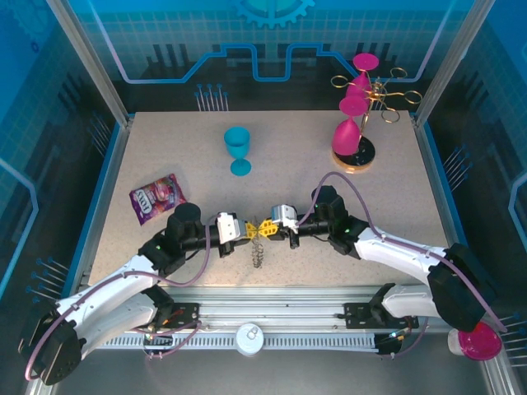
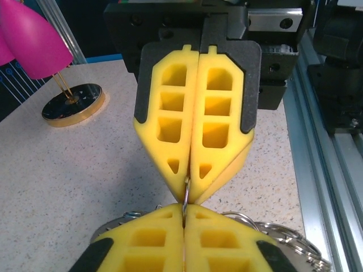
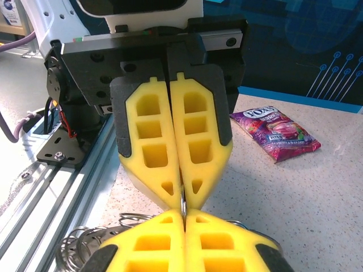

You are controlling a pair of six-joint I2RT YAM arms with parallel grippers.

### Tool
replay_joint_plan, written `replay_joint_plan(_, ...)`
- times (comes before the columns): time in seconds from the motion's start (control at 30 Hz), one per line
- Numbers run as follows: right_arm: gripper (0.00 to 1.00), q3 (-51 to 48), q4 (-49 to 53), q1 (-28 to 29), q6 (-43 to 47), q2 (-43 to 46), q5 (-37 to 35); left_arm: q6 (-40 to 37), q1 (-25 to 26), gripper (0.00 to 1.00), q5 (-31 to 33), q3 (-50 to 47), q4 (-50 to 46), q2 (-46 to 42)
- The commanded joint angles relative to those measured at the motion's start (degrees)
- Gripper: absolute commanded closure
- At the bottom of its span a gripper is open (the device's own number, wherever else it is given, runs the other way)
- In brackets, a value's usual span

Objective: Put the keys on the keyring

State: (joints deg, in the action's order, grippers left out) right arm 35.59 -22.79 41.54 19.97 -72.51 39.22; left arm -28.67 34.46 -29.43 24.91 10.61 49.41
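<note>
Both my grippers meet tip to tip near the middle of the worktop's (image 1: 165, 148) near edge. My left gripper (image 1: 249, 230) is pressed together on a thin wire of the keyring (image 1: 258, 252), and my right gripper (image 1: 269, 226) pinches the same wire from the opposite side. The remaining loops bunch just below my fingertips. A blue goblet (image 1: 238, 150) stands well apart, towards the far edge.

Speckled table (image 1: 165, 148): blue goblet (image 1: 238, 150) beyond the left gripper (image 1: 249, 231), candy packet (image 1: 156, 197) to its left, gold rack (image 1: 362, 162) far right.
</note>
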Motion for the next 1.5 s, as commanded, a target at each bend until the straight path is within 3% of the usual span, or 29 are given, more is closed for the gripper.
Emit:
replay_joint_plan(0.0, 1.0, 0.68, -4.19, 0.88, -1.55, -0.23, 2.55, -0.97, 0.3, 1.0, -0.6, 0.25, 0.68, 0.12)
replay_joint_plan(0.07, 1.0, 0.4, -1.14, 0.91, 0.6, 0.9, -0.47, -1.74, 0.29, 1.0, 0.48, 0.54, -0.01, -0.48)
replay_joint_plan(0.13, 0.79, 0.91, 4.94, 0.88, 4.96, 2.53, -4.59, -3.58, 0.39, 1.0, 1.06, 1.01, -1.6, -1.06)
replay_joint_plan(0.2, 0.71, 2.4, 12.23, 1.13, 9.2, 3.55, -7.98, -5.64, 0.43, 1.0, 1.46, 1.93, -4.03, -1.42)
replay_joint_plan(0.4, 0.69, 5.66, 19.81, 2.86, 14.82, 3.86, -14.19, -9.77, 0.71, 1.0, 2.35, 4.44, -9.04, -0.37)
replay_joint_plan(0.77, 0.74, 7.71, 17.6, 6.16, 14.08, 0.87, -13.7, -10.31, 1.05, 1.0, 2.29, 5.77, -10.02, 1.04)
replay_joint_plan(1.0, 0.83, 8.33, 19.14, 6.63, 15.07, 0.0, -13.98, -9.83, 1.1, 1.0, 2.02, 6.46, -10.6, 1.13)
replay_joint_plan(1.13, 1.0, 8.61, 19.78, 6.7, 15.37, -0.05, -14.83, -9.68, 1.22, 1.0, 1.76, 7.07, -11.75, 1.21)
replay_joint_plan(1.23, 1.0, 8.54, 20.08, 6.71, 15.37, 0.18, -14.51, -9.28, 1.17, 1.0, 2.25, 7.05, -12.27, 0.72)
replay_joint_plan(1.33, 1.0, 7.71, 18.41, 5.82, 13.19, 1.02, -11.71, -8.58, 1.14, 0.77, 3.23, 5.85, -11.73, -0.61)
replay_joint_plan(1.47, 1.0, 5.69, 14.15, 3.97, 9.34, 2.7, -5.71, -6.91, 1.19, 0.7, 3.55, 3.69, -10.63, -2.54)
